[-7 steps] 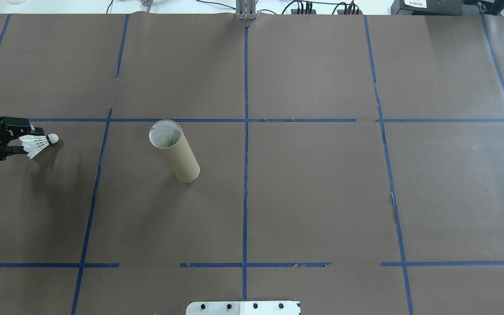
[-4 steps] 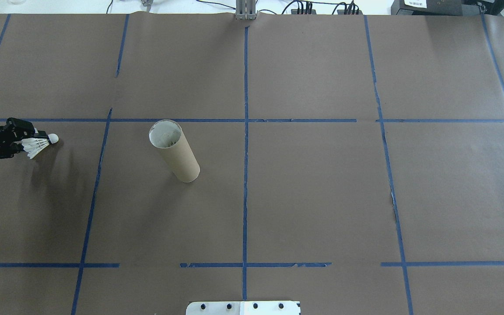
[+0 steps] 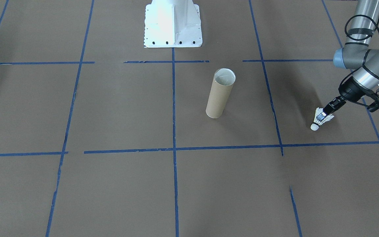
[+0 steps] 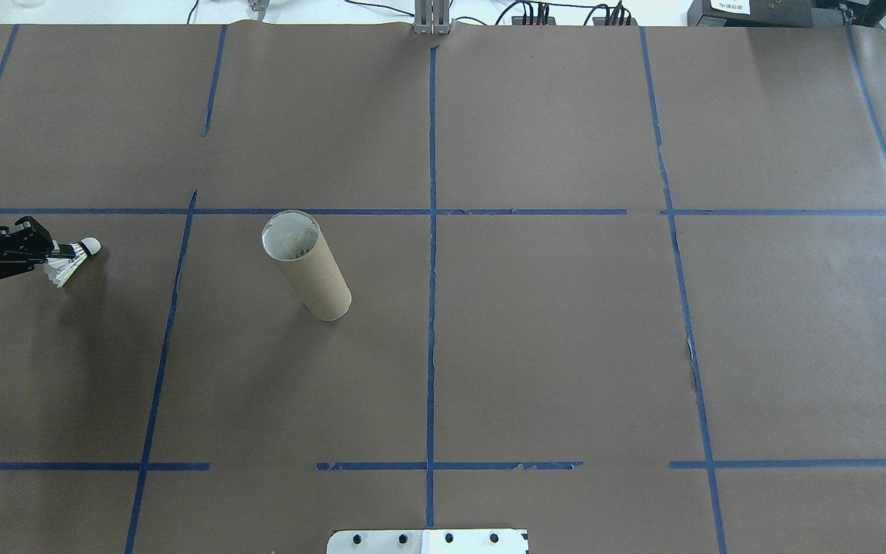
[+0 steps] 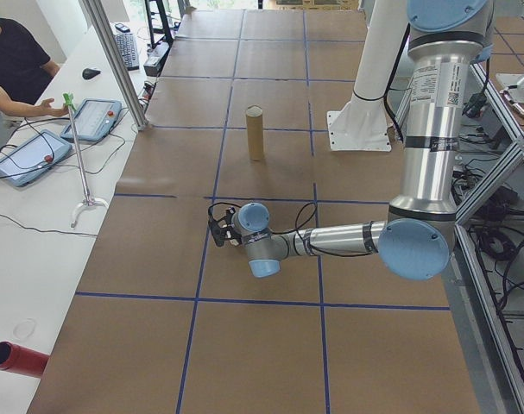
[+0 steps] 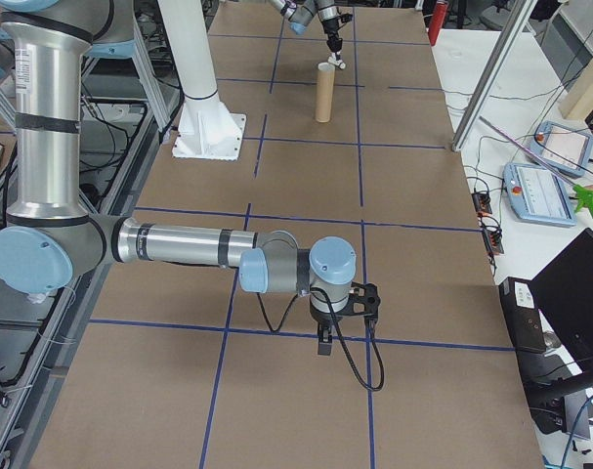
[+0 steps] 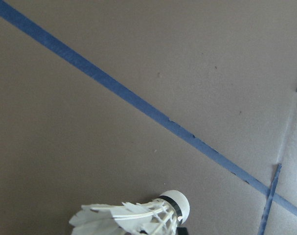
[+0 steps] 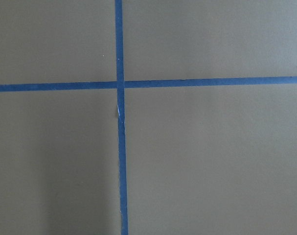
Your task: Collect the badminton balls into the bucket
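Note:
The badminton ball (image 4: pixel 74 260) is a white feather shuttlecock at the table's far left, lying sideways with its cork tip toward the bucket. My left gripper (image 4: pixel 57 251) is shut on its feather skirt, which looks pinched. From the front, the badminton ball (image 3: pixel 319 120) hangs tip-down from the left gripper (image 3: pixel 325 113), just over the paper. The left wrist view has the badminton ball (image 7: pixel 138 218) at its bottom edge. The bucket (image 4: pixel 306 265), a brown cardboard tube, stands upright well to the right of it. My right gripper (image 6: pixel 325 342) is high over the table; I cannot tell whether it is open or shut.
Brown paper with blue tape lines (image 4: pixel 431 231) covers the table. The white robot base (image 3: pixel 172 23) stands at the robot's edge. A person sits at a side bench with tablets (image 5: pixel 93 118), and a red cylinder (image 5: pixel 15 358) lies there.
The left gripper's fingers have drawn together on the shuttlecock's skirt, which now looks narrower. The bucket has not moved.

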{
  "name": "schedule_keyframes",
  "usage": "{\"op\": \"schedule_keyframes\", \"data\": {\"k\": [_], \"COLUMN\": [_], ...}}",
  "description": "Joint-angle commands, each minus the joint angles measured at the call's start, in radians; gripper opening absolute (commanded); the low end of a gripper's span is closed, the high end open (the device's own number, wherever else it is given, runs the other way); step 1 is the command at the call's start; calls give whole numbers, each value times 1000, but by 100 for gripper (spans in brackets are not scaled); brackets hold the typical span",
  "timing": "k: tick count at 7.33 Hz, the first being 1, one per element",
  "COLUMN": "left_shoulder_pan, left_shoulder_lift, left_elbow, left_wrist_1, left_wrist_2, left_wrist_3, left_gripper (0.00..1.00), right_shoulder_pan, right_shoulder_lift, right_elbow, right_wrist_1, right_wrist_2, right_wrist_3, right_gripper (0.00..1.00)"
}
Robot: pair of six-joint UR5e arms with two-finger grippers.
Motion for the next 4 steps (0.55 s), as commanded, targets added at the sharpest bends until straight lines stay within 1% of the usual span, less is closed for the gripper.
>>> {"op": "schedule_keyframes", "data": {"k": [1, 2, 3, 4], "left_shoulder_pan": [-23, -113, -159, -172], "left_shoulder_lift": [-3, -14, -17, -17], "left_elbow": [-52, -97, -194, -320], "left_wrist_1": [19, 102, 215, 297], "left_wrist_2": [-142, -259, -346, -382], "left_wrist_3": [6, 6, 7, 10], "left_gripper": [0, 0, 0, 0], "right_shoulder_pan": [0, 0, 0, 0], "right_shoulder_lift": [0, 0, 0, 0], "right_elbow": [0, 0, 0, 0], "right_wrist_1": [0, 0, 0, 0], "right_wrist_2": [0, 0, 0, 0], "right_wrist_3": [0, 0, 0, 0], "right_gripper": [100, 100, 100, 100]}}
